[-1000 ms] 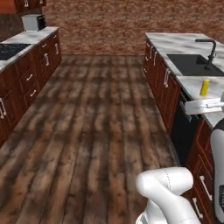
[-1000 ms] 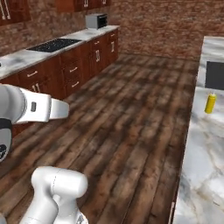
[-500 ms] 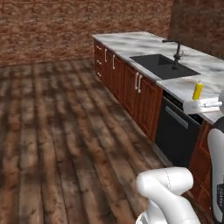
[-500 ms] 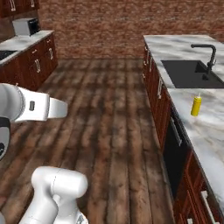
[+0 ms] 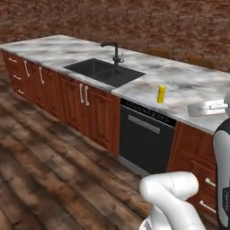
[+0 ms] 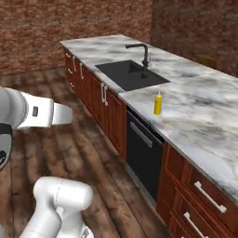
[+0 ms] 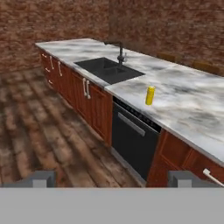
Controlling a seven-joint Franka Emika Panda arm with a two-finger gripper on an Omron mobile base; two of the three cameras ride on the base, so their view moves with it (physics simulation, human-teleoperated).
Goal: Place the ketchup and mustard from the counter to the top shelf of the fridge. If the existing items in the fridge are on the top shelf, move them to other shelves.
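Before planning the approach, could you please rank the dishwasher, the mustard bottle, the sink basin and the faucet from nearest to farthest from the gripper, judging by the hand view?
1. Dishwasher, under the counter edge, nearest the open gripper.
2. Mustard bottle, standing on the counter just above it.
3. Sink basin, farther left along the counter.
4. Faucet, behind the basin.

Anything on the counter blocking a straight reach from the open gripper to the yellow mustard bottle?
Nothing visible does. The mustard bottle stands alone on bare marble counter, right of the sink and above the dishwasher. The gripper is open and well short of it.
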